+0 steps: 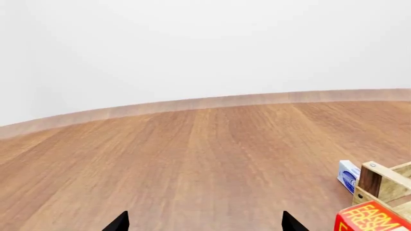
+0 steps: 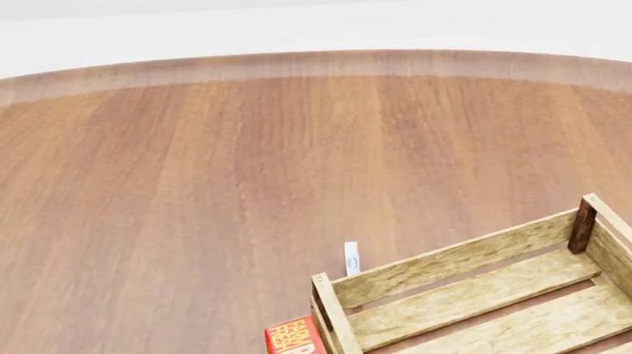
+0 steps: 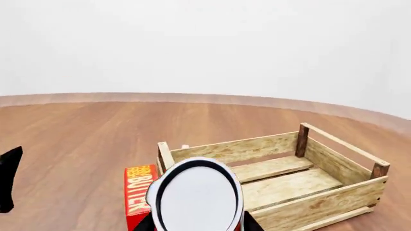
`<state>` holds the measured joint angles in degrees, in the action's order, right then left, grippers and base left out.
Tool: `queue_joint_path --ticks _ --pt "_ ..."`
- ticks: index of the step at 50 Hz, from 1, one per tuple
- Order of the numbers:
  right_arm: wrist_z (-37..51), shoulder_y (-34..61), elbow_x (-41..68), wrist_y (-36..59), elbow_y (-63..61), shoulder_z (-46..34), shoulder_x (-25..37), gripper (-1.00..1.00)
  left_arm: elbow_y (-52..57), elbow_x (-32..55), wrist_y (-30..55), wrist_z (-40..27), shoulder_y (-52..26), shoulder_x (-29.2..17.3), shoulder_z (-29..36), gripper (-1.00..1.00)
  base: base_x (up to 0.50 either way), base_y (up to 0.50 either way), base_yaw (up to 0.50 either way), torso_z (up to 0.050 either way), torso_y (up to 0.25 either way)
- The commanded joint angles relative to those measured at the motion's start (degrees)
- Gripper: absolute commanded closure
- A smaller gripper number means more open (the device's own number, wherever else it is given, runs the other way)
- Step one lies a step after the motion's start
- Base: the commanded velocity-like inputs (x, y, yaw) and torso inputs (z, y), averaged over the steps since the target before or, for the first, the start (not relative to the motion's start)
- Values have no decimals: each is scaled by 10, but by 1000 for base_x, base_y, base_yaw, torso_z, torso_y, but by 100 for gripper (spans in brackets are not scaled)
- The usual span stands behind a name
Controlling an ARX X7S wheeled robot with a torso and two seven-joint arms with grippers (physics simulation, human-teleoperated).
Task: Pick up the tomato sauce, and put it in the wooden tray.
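Right gripper (image 3: 198,226) clamped on the tomato sauce (image 3: 196,197), held short of the wooden tray (image 3: 276,166). Left gripper (image 1: 204,222) spread wide, holding nothing, low over bare floor. Red butter box (image 3: 138,192) touching tray's left side.

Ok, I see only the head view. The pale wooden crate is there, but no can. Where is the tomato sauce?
Observer: The right wrist view shows the small can with silvery-white top, apparently held in the right gripper.
Operator: Is it over the crate already?
Observer: It seems not. In that view the pale wooden slat tray lies beyond the can.
Operator: And is the left gripper holding something?
Observer: No. The left wrist view shows the left gripper open and empty over the brown wooden surface.
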<state>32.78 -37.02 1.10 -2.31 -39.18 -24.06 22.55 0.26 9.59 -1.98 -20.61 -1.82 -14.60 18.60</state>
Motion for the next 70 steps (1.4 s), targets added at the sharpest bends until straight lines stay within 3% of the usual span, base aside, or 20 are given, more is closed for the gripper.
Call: queue_joint_path --ticks 1,24,36,55,70 --pt "-1 13 -26 64 -67 35 1 100 1 16 -10 26 4 6 -13 -100 0 0 0 0 0" --pt "-4 235 133 319 -78 162 -8 100 -3 19 -11 21 0 3 -7 -100 0 0 0 0 0" --pt "11 325 155 429 -84 182 3 100 -4 21 -12 19 -1 1 -4 -100 0 0 0 0 0" --pt "-38 502 151 430 128 164 7 100 -1 23 -11 16 -1 -2 0 -100 0 0 0 0 0" --pt "-57 550 152 395 251 168 -6 100 0 24 -9 12 -2 -4 4 -100 0 0 0 0 1"
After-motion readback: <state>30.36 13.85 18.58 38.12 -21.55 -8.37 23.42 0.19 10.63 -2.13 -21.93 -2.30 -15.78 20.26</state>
